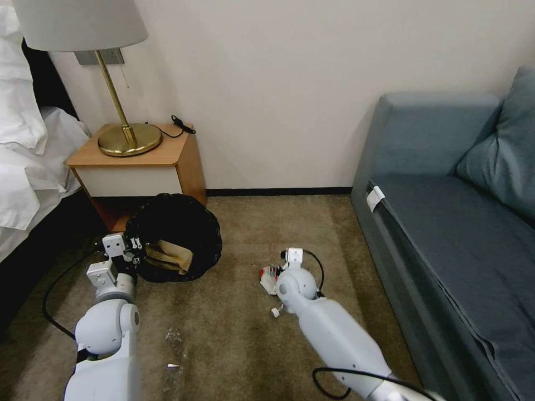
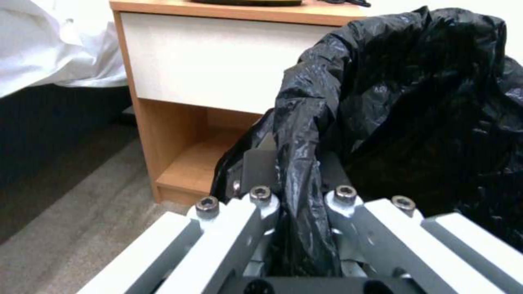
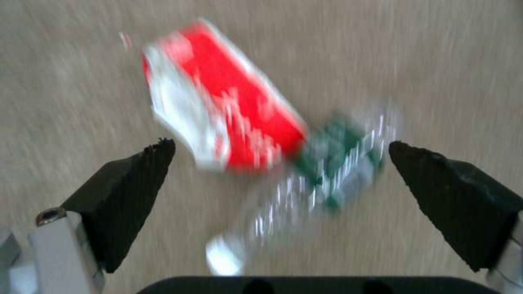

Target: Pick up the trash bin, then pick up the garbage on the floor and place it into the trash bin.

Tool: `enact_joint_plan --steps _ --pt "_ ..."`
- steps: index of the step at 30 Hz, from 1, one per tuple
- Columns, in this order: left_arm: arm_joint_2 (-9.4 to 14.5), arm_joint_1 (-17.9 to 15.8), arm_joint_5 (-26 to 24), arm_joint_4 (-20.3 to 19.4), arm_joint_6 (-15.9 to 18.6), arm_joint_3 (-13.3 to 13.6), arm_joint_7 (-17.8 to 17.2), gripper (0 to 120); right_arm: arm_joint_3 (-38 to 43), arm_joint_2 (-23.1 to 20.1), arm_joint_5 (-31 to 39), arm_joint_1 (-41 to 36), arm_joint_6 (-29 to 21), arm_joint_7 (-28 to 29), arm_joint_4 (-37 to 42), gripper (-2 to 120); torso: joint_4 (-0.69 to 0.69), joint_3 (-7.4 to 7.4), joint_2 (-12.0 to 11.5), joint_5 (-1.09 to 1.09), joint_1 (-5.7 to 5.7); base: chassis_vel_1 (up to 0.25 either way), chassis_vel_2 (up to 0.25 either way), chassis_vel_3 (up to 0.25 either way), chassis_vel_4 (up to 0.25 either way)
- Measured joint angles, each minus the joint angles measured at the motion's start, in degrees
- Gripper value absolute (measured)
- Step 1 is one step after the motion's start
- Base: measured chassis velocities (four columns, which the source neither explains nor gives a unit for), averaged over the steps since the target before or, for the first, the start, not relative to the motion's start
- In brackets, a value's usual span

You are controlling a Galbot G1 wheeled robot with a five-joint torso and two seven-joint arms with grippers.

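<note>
While the left tool pinched the trash bin rim to steady it, the right tool hung wide over packet and bottle.

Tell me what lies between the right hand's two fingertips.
In the right wrist view, the open right hand frames a red-and-white packet and a clear bottle with a green label, side by side on the carpet.

The carpeted floor carries a red-and-white packet touching a clear bottle, the nightstand, the sofa and small white scraps.
</note>
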Motion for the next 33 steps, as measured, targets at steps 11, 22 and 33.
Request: enact_joint_plan --steps 11,22,33 --pt "0.27 1.46 -0.34 -0.85 -0.33 -0.21 -0.01 4 6.60 6.10 -1.75 -3.28 0.75 3.66 -4.70 100 0.00 0.00 0.00 0.00 0.00 0.000 0.000 0.000 0.000" --pt "0.58 1.91 -0.71 -2.05 -0.42 -0.23 -0.01 4 12.33 6.02 -5.84 0.95 3.13 1.28 -13.60 100 0.01 0.00 0.00 0.01 0.00 0.000 0.000 0.000 0.000" --pt "0.45 1.74 -0.46 -2.40 -0.20 -0.37 -0.01 4 16.73 5.96 -5.51 1.52 3.58 -0.36 -15.88 100 0.00 0.00 0.00 0.01 0.00 0.000 0.000 0.000 0.000"
